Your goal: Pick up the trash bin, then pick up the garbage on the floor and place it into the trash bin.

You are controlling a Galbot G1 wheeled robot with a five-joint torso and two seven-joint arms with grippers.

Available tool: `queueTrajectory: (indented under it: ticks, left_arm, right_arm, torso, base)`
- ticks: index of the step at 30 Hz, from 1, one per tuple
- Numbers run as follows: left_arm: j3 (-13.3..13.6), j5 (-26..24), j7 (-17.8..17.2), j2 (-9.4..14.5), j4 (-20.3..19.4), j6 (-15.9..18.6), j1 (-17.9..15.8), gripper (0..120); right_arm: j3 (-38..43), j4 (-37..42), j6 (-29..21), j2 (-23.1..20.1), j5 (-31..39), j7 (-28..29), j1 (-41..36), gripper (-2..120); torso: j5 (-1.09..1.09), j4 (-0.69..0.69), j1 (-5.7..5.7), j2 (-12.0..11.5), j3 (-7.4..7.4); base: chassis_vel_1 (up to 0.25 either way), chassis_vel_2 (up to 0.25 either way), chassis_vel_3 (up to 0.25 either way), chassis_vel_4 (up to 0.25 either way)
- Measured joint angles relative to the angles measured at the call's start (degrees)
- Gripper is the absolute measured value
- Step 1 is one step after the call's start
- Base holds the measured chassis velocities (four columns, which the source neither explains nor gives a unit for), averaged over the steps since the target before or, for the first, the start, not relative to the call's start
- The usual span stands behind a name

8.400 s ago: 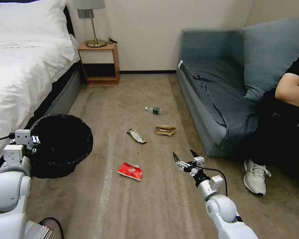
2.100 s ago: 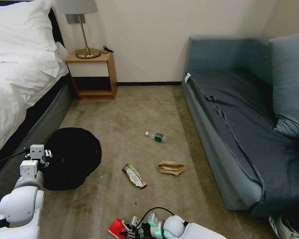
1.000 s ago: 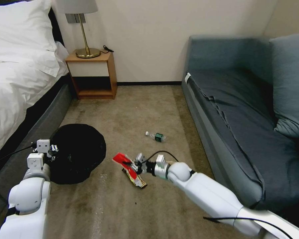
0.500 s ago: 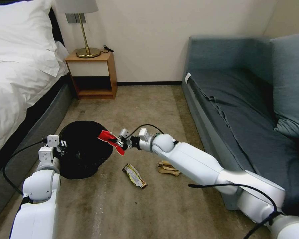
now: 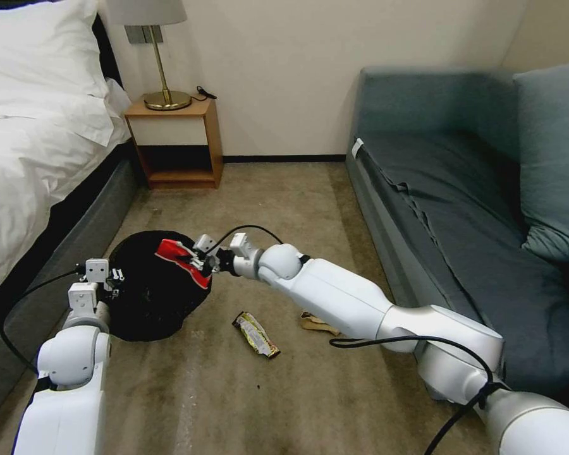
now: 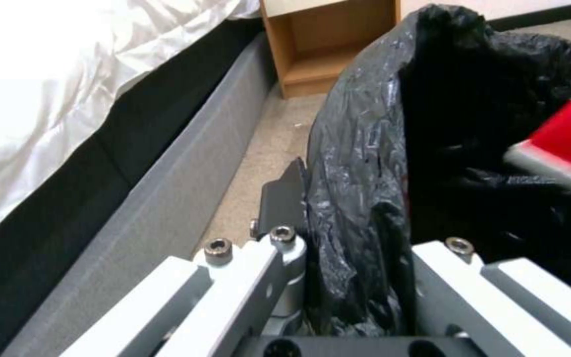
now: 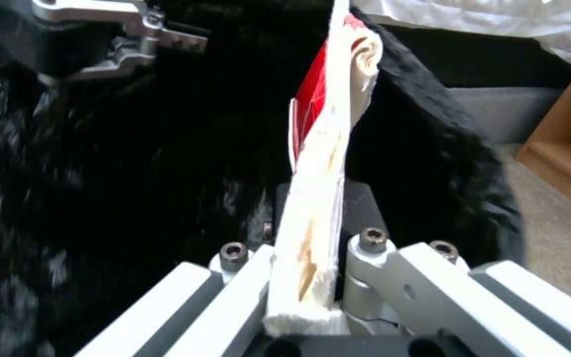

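Carpet (image 5: 246,202) fills the middle of the head view, with the bed (image 5: 31,151) along the left edge, the sofa (image 5: 461,208) on the right and a nightstand (image 5: 177,142) at upper left against the wall.

Left of centre sits the trash bin (image 5: 145,303), its black bag (image 6: 365,163) draped over the rim and hiding the white body. The left gripper (image 5: 110,278) is at the bin's left rim; in the left wrist view its fingers (image 6: 284,196) are pinched narrow on a fold of bag and rim, which looks like a hold meant to keep the mouth steady and turned toward the incoming arm.

Reaching across from the lower right, the right arm (image 5: 360,309) ends over the bin's mouth. The right gripper (image 5: 196,259) has its fingers closed on the snack packet (image 5: 182,259), gripped by one edge so the red-and-white sheet stands out past the fingertips above the black opening; in the right wrist view the packet (image 7: 325,148) rises thin and upright between the fingers with the bag's dark inside behind it. Judging by this, the packet is placed for a drop and not yet let go.

Below centre, on the carpet, lies the bar wrapper (image 5: 256,335), apart from the bin. Just right of it, the paper bag (image 5: 316,323) peeks out from under the right arm. The bottle is not visible, likely covered by the arm.
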Motion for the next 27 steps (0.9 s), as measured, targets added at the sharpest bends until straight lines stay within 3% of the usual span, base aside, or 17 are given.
queueTrajectory:
  ticks: [5,6,12,17,27]
  left_arm:
    - [0.3,0.0,0.1,-0.4,0.3,-0.2,-0.1,5]
    - [0.4,0.0,0.1,-0.7,0.3,-0.3,-0.2,5]
    - [0.5,0.0,0.1,-0.8,0.2,-0.3,0.0,5]
    - [-0.3,-0.5,0.2,-0.8,0.5,-0.5,0.0,5]
    - [-1.1,-1.0,0.3,-0.6,0.4,-0.5,0.3,5]
  right_arm:
    - [-1.5,-0.2,0.3,2.0,-0.1,4.7,-0.1,5]
    - [-1.7,0.3,0.6,2.4,-0.1,5.8,-0.4,12]
    - [-2.1,4.0,-0.2,1.7,1.4,8.6,-0.8,29]
    - [-2.6,9.2,-2.9,0.2,2.4,10.7,-1.8,52]
    - [1.1,7.9,-3.4,0.1,1.8,11.4,-2.7,86]
  torso:
    - [-0.01,0.01,0.0,0.0,0.0]
    - [0.0,0.0,0.0,0.0,0.0]
    - [0.0,0.0,0.0,0.0,0.0]
    - [0.01,-0.01,0.0,0.0,-0.01]
    - [0.01,0.0,0.0,0.0,0.0]
  base:
    - [0.0,0.0,0.0,0.0]
    - [0.0,0.0,0.0,0.0]
    - [0.0,0.0,0.0,0.0]
    - [0.0,0.0,0.0,0.0]
    - [0.0,0.0,0.0,0.0]
